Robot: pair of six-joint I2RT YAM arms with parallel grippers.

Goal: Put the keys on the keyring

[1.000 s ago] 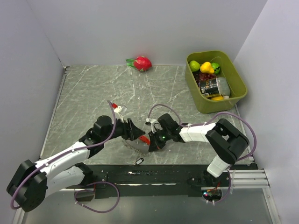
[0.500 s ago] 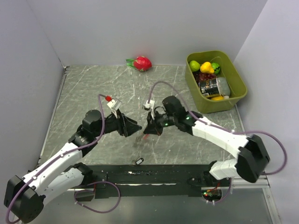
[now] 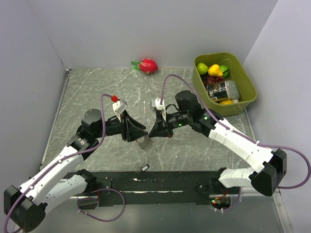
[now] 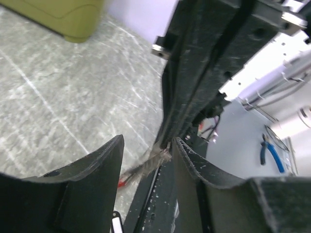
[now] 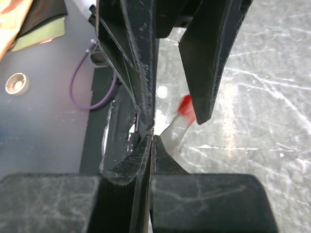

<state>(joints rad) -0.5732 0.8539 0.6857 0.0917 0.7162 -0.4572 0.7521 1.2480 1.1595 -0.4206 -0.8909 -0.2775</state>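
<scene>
The keyring [image 3: 144, 141] hangs above the table between the two grippers as a blurred silvery chain with a red end. The right wrist view shows the chain [image 5: 171, 130] and the red end [image 5: 185, 108]; it also shows in the left wrist view [image 4: 146, 167]. My right gripper [image 3: 152, 132] is shut, and the chain hangs from its tips [image 5: 151, 138]. My left gripper [image 3: 144, 133] is open, its fingers [image 4: 192, 162] on either side of the chain and the right gripper's tips. One small dark key [image 3: 145, 168] lies beside the black strip at the table's near edge.
An olive bin [image 3: 248, 99] with fruit and a can stands at the back right. A red dragon fruit [image 3: 147, 65] lies against the back wall. Walls close in on the left, back and right. The black strip [image 3: 184, 178] runs along the near edge.
Both grippers have risen higher above the table near its front edge and moved a little farther back. The keyring left the table with the right gripper and now hangs between the two grippers' tips.
</scene>
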